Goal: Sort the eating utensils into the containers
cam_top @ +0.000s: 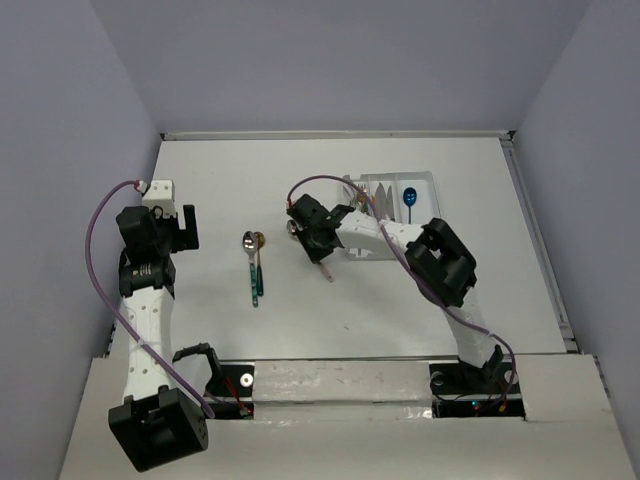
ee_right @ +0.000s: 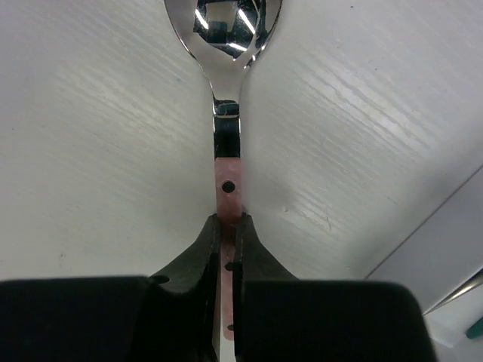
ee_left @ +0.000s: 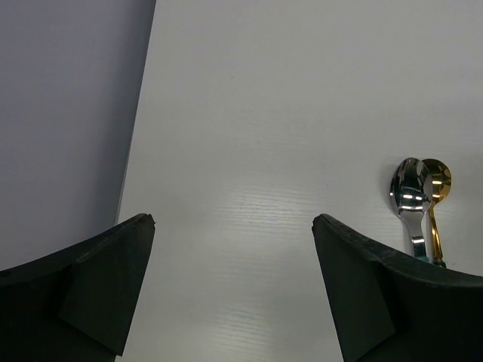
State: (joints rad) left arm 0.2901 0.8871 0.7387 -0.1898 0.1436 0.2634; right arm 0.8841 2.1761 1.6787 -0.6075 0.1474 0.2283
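My right gripper [cam_top: 308,245] is shut on the pink handle [ee_right: 228,185] of a silver spoon [cam_top: 293,229] and holds it low over the table, left of the white tray [cam_top: 425,176]. In the right wrist view the fingers [ee_right: 253,245] pinch the handle, and the bowl [ee_right: 223,19] points away. The tray holds a blue spoon [cam_top: 409,196] and a few silver utensils [cam_top: 380,192]. A silver spoon [cam_top: 249,243] and a gold spoon [cam_top: 260,240], both teal-handled, lie side by side mid-table. My left gripper [cam_top: 172,216] is open and empty at the far left.
The left wrist view shows the two spoons, silver [ee_left: 408,192] and gold [ee_left: 437,179], off to the right of my open left gripper [ee_left: 234,220]. Grey walls enclose the table on three sides. The right arm's elbow [cam_top: 440,262] hangs over the tray's near end.
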